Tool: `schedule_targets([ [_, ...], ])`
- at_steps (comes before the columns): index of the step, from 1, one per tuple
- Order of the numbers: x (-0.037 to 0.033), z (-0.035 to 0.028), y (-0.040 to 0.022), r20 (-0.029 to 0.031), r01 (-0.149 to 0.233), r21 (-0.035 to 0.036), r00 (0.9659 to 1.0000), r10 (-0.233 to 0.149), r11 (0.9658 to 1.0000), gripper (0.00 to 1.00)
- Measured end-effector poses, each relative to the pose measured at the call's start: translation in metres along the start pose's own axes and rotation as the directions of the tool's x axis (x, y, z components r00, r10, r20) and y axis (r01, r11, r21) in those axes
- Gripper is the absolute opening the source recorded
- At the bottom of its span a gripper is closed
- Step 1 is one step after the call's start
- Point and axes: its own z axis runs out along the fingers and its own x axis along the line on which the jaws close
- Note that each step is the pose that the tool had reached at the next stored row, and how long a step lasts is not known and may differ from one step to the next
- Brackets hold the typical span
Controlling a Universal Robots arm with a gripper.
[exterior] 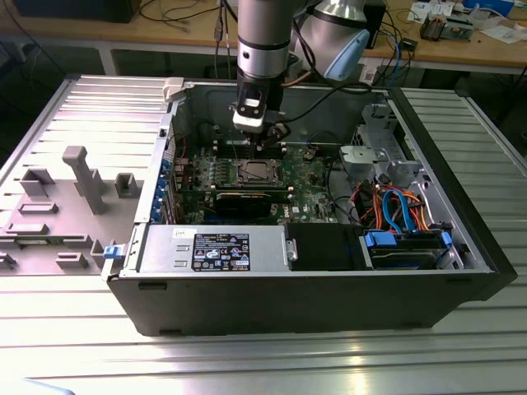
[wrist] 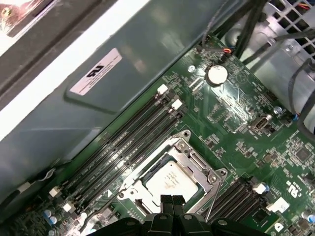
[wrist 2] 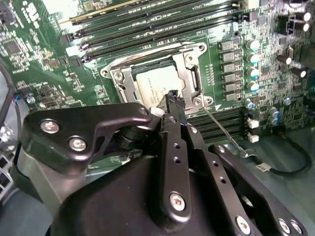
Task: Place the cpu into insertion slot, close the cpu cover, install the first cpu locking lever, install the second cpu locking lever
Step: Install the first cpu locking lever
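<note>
Just above the cpu (wrist: 170, 181), framed by the lowered cpu cover (wrist: 195, 160), the tool (wrist: 172, 200) hangs clenched shut.

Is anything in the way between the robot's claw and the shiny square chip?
Nothing visible is. The gripper hangs right at the edge of the cpu, which lies in the insertion slot. The cpu cover lies around it like a frame, and its window leaves the chip's top bare.

The cpu (wrist: 170, 183), flat with a dull silver top, sits seated in the insertion slot (exterior: 256, 172) on the green motherboard. The silver cpu cover (wrist: 197, 162) lies flat, framing it.
</note>
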Motion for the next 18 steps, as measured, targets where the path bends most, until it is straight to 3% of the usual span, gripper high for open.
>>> schedule_targets([
  [3,0.0,0.0001,0.0,-0.0001,0.021,-0.0001,0.9998,-0.021,0.9998,0.11],
  [11,0.0,0.0,0.0,-0.0001,0.024,-0.0001,0.9997,-0.024,0.9997,0.11],
  [18,0.0,0.0,0.0,-0.0004,0.088,-0.0001,0.9961,-0.088,0.9961,0.11],
])
